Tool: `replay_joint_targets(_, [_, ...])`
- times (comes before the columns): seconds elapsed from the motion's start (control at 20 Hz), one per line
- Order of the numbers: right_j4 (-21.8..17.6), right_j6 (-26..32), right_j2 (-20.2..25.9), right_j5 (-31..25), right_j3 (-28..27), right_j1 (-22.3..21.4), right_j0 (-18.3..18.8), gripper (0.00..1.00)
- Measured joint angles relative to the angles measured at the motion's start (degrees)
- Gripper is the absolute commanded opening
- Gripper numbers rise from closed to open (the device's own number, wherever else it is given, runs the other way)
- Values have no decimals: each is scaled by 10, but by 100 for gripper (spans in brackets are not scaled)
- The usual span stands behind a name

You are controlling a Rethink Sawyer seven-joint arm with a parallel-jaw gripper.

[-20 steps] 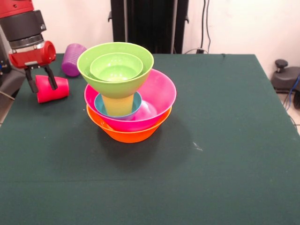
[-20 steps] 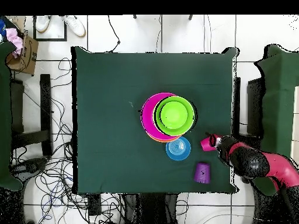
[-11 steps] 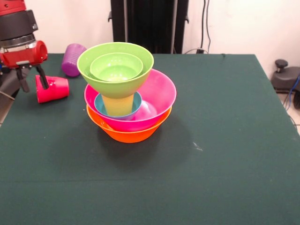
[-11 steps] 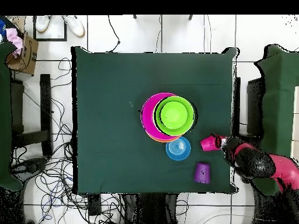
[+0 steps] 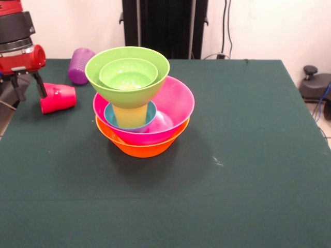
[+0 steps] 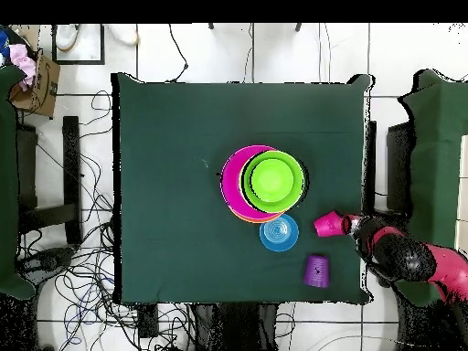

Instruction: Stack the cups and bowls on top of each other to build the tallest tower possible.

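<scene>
Now, from the front, my gripper (image 5: 27, 88) hangs at the table's (image 5: 248, 155) left edge, fingers spread and grasping nothing. One finger (image 5: 41, 86) stands just beside the mouth of the red cup (image 5: 58, 97), which lies on its side, long axis running left to right, mouth toward me. I judge that the next grasp turns on that: the cup lies directly to the right of my fingers, mouth end nearest. Behind it the purple cup (image 5: 80, 65) lies tipped over too. Mid-table stands the tower (image 5: 138, 98): orange bowl (image 5: 140, 146), pink bowl (image 5: 173, 111), a blue bowl (image 5: 111, 114) holding the yellow cup (image 5: 130, 116), then two nested green bowls (image 5: 127, 71). All are smooth glossy plastic; the cups are tapered.

From overhead, my gripper (image 6: 357, 224) sits at the table's right edge beside the red cup (image 6: 326, 223). A loose blue bowl (image 6: 279, 233) rests against the tower (image 6: 262, 184), and the purple cup (image 6: 316, 270) lies nearer the bottom edge.
</scene>
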State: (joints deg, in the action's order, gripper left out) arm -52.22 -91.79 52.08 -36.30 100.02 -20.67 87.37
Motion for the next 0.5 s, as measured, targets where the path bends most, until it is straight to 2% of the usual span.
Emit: replay_joint_targets(0.5, [0, 0, -36, -6, 0, -1, -5, 100])
